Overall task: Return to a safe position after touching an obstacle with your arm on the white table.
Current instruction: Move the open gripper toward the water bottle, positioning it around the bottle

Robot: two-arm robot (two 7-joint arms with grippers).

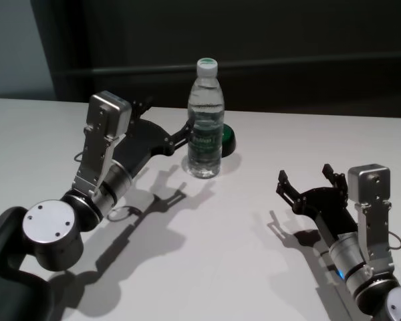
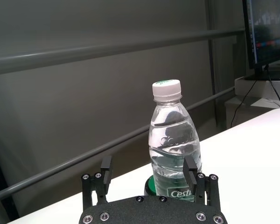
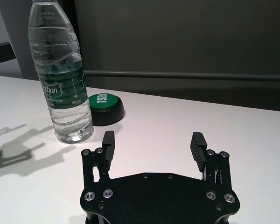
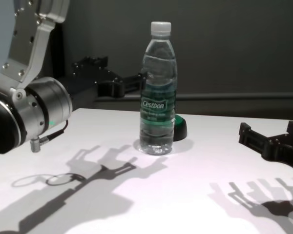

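Surface: you have a broad white table (image 1: 240, 267), smooth and plain, with hard arm shadows across its near half.
Room: you see a dark wall with a horizontal rail behind the far edge; the left wrist view alone shows you a monitor (image 2: 268, 32) on a stand to one side.
Obstacle: your water bottle (image 1: 206, 120) stands upright near the far middle of the table, clear, part full, with a white cap and a green label band.
Puck: a low black-and-green puck (image 1: 227, 139) sits just behind the bottle to its right, close to its base; you cannot tell whether they touch.
Left gripper: your left gripper (image 1: 166, 122) is held above the table just left of the bottle, fingers spread apart and holding nothing; one fingertip (image 1: 185, 128) reaches the bottle's side, though contact is not clear.
Right gripper: your right gripper (image 1: 306, 180) sits low at the near right, well apart from the bottle, jaws wide and empty.
View differences: the chest view shows you the label lettering; the right wrist view shows white lettering on the puck's green top.
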